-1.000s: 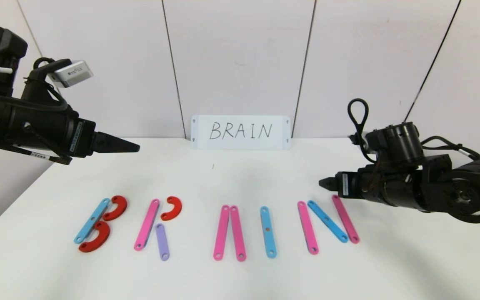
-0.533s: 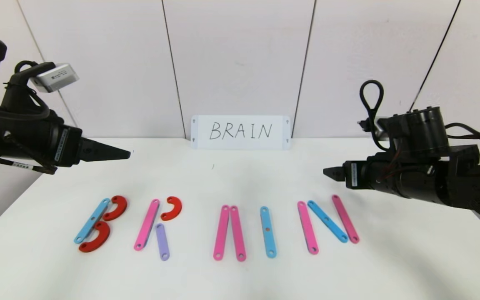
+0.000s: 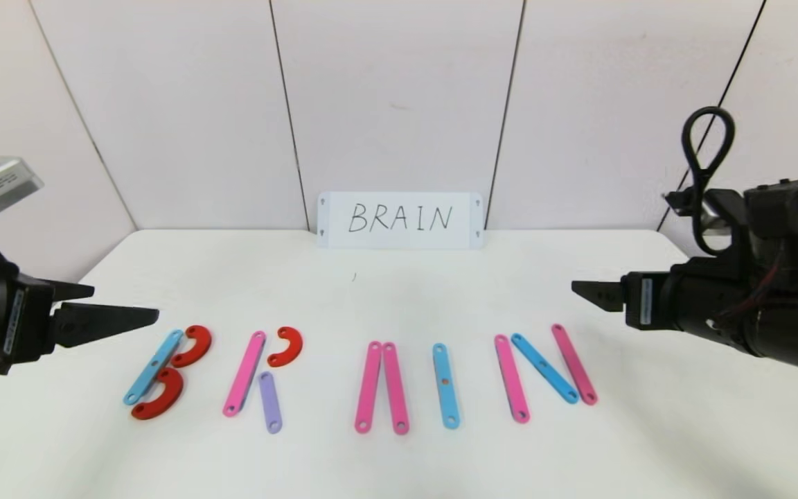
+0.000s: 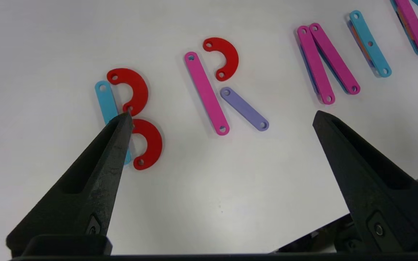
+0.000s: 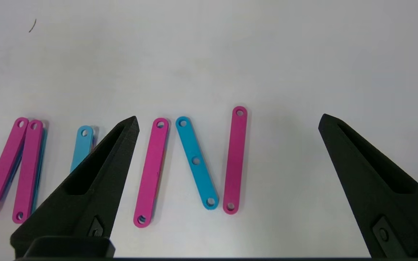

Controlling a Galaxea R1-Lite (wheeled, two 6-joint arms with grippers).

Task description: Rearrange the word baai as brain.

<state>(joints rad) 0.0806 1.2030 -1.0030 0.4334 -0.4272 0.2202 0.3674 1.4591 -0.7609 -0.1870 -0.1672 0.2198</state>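
The flat holed pieces on the white table spell brain; no word baai shows. The B (image 3: pixel 163 374) is a blue strip with two red curves. The R (image 3: pixel 260 378) has a pink strip, a red curve and a lilac strip. Two pink strips make the A (image 3: pixel 382 388), a blue strip the I (image 3: pixel 445 386), and pink, blue and pink strips the N (image 3: pixel 544 371). My left gripper (image 3: pixel 122 305) hovers open at the table's left edge, above the B (image 4: pixel 132 119). At the right my right gripper (image 3: pixel 589 291) hangs open above and behind the N (image 5: pixel 194 163). Neither holds anything.
A white card (image 3: pixel 400 220) with BRAIN handwritten in black leans on the back wall. The table (image 3: pixel 399 298) stretches bare between the card and the letters. Its left and right edges lie close under the arms.
Both arms have drawn back outward toward the table's sides, the right one also rising higher. Both grippers stay open. The letters have not moved.
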